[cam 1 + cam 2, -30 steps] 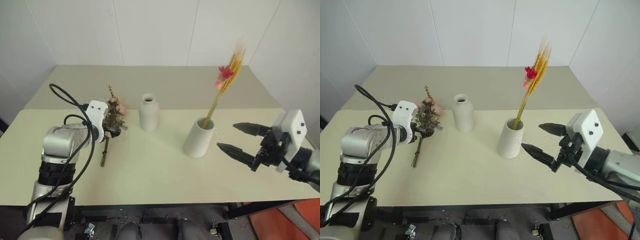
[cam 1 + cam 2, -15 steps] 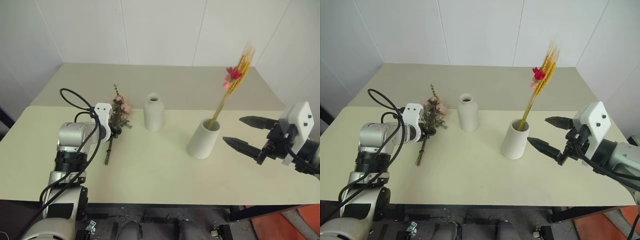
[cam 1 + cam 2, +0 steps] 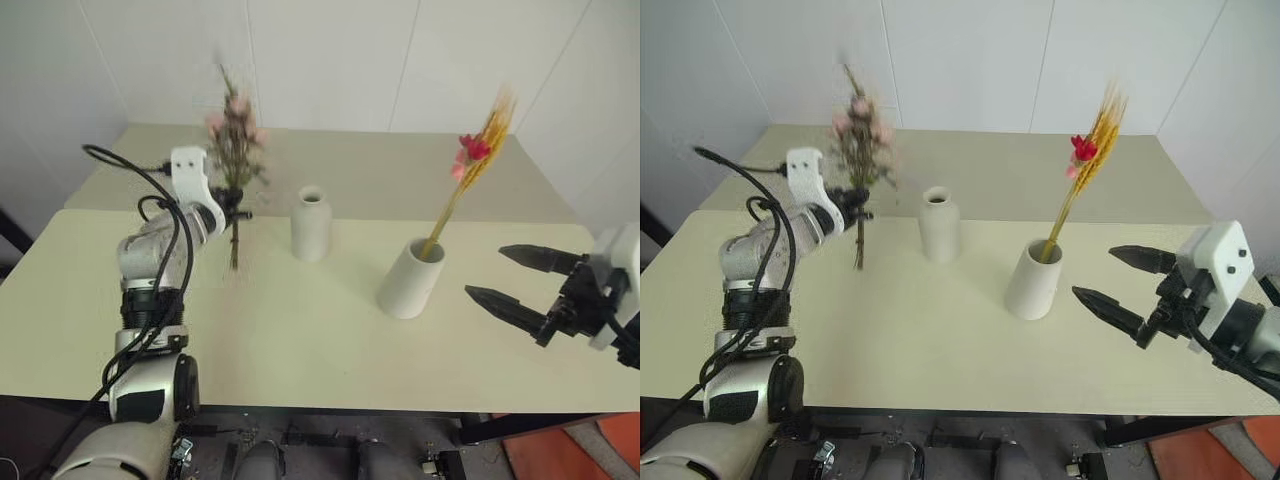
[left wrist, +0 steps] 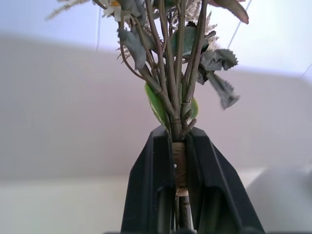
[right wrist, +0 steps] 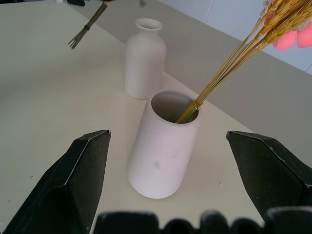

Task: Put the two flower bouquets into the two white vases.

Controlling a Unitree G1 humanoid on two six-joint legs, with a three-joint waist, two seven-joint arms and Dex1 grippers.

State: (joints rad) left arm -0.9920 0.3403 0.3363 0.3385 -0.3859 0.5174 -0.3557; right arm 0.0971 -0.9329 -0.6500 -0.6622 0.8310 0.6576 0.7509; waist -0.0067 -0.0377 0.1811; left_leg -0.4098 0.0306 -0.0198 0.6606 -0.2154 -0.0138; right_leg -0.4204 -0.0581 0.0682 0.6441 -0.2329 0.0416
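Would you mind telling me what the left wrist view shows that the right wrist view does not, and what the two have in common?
The left wrist view shows the left gripper shut on the bound stems of the rose bouquet, with its green leaves fanning out above.

The right wrist view shows the open right gripper, the cylinder vase holding the yellow-orange bouquet, and the empty bottle vase.

Both share the rose bouquet, whose stem ends hang above the pale table in the right wrist view.
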